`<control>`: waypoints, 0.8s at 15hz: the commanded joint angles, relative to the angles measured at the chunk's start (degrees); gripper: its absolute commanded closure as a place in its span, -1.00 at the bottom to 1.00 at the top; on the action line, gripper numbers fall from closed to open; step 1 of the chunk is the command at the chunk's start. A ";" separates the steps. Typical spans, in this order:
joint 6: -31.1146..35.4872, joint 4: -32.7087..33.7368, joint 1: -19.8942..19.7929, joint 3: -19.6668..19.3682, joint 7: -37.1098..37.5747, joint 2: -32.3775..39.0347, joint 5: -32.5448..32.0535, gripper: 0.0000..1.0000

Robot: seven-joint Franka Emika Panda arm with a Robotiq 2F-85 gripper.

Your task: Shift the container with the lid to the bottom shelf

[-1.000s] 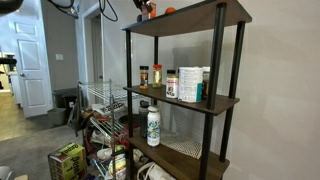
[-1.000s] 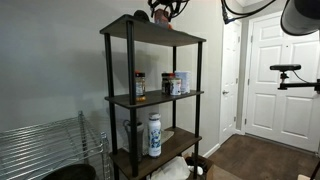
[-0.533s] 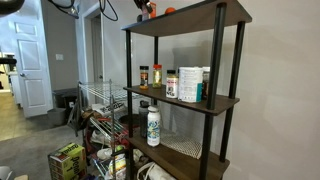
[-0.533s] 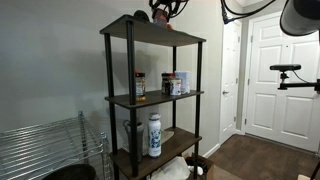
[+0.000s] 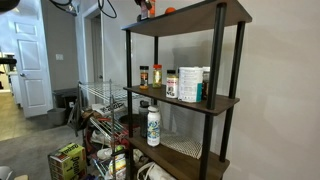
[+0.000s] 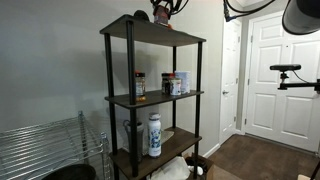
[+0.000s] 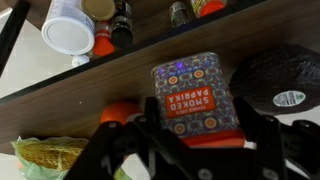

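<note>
Purple-patterned and labelled "Smoked Paprika", the container with the lid (image 7: 195, 95) is held between the dark fingers (image 7: 125, 150) of my pincer (image 7: 197, 138) in the wrist view, just off the dark wooden top shelf (image 7: 60, 105). Those fingers flank it closely on both sides, pressing on it. Just beside the pincer on one side sits a black rounded object (image 7: 275, 85) with a small white sticker, close to the container. On the opposite side lie a low orange object (image 7: 120, 110) and, farther out, something yellow-green (image 7: 40, 155). Past the shelf's edge, well below the pincer, I look down on a white round lid (image 7: 70, 35) and several small spice jars (image 7: 122, 25) on the middle shelf. In an exterior view the pincer (image 5: 146, 8) sits at the very top of the shelf unit (image 5: 218, 60), with the purple-patterned container right at it. A lower shelf (image 5: 195, 152), two levels below the pincer, carries a white bottle with a blue-patterned label (image 5: 153, 125).
</note>
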 commanded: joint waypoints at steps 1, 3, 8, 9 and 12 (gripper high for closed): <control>0.76 -4.15 -0.59 -0.14 1.11 -4.49 0.69 -0.03; 1.03 -5.73 -0.94 -0.28 0.79 -6.40 1.13 -0.03; 1.82 -12.35 -2.30 -1.55 -0.71 -12.25 3.80 -0.03; 2.04 -14.29 -2.56 -1.99 -1.26 -13.70 4.40 -0.03; 3.02 -20.87 -2.95 -3.82 -3.44 -18.11 6.51 -0.03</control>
